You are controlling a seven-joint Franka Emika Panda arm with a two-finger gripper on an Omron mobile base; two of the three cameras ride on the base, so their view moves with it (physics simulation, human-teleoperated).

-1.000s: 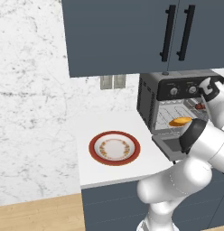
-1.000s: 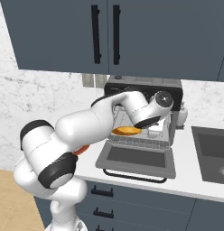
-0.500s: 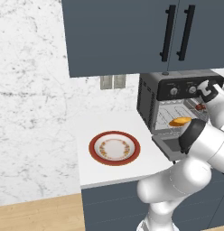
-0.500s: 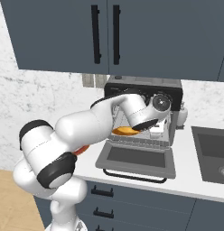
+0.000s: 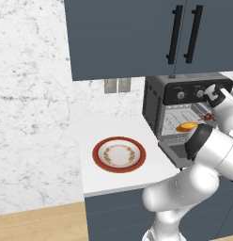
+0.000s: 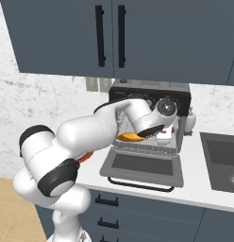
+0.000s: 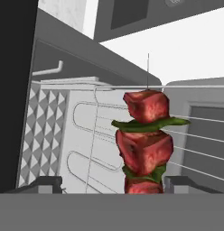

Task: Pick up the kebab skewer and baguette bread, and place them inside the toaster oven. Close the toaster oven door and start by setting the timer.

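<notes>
Release has just happened: the jaws, clamped tight a second ago, now stand wide, with the two fingertips apart at either side of the skewer and no longer pinching it. In the hand view the skewer stands between them, lengthwise up the picture, over the wire rack inside the oven; whether it already rests on the wires I cannot tell. That likely means the second item is now delivered, since the baguette already lies on the rack in the open cavity, seen as an orange loaf from both base views. The gripper sits at the oven mouth above the lowered door, and the plate on the counter holds no food. What seems left is to draw the hand out, swing the door up and turn the timer knob. The skewer shows glossy dark-red cubes of meat stacked with thin green slices between them, and a fine stick tip poking out past the top cube.
</notes>
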